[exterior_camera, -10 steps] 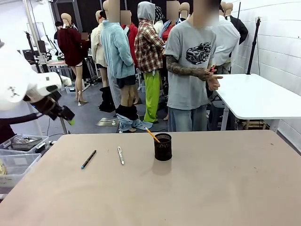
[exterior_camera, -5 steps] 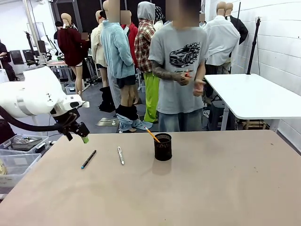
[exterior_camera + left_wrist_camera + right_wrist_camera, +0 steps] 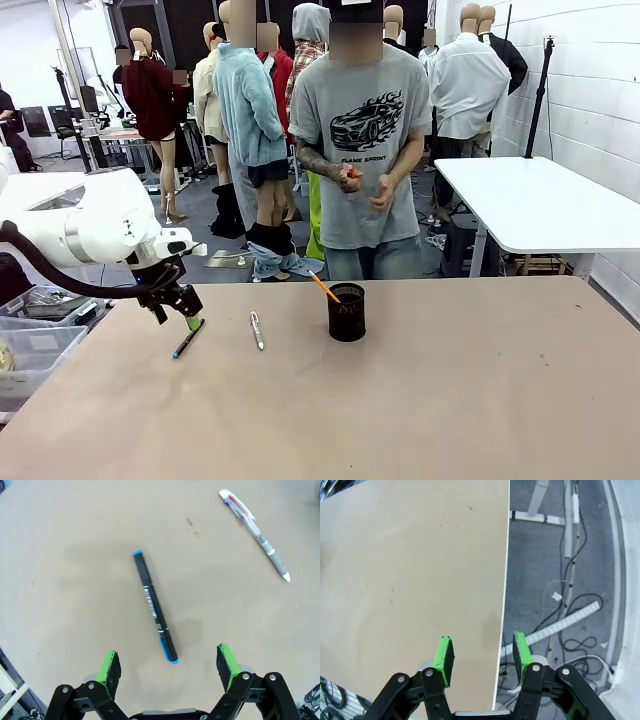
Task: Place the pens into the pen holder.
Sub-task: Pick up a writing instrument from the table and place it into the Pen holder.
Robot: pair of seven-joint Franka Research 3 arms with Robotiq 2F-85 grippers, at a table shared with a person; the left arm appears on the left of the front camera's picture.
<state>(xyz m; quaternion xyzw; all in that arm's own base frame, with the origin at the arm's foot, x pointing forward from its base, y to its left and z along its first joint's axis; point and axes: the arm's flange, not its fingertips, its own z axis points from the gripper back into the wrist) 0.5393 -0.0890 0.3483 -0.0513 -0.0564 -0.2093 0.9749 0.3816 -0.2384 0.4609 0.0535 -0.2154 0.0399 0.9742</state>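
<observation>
Left hand (image 3: 168, 666): held spread wide over dark pen (image 3: 154, 607), nothing gripped.
Right hand (image 3: 482, 659): held half spread, empty, over desk (image 3: 410, 555) edge.

- Left arm (image 3: 100, 225) angles downward, wrist tipped down, left fingers (image 3: 111, 667) spread wide with nothing gripped between them.
- Right fingers (image 3: 445, 660) stand partly apart, empty.

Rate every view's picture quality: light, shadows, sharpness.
Front view: soft, even light, no glare; the pen holder casts only a faint shadow toward the camera on the table. Left wrist view: sharp, with the dark pen and white pen crisp, and dim shadow patches around them. Right wrist view: sharp, tabletop evenly lit.
</observation>
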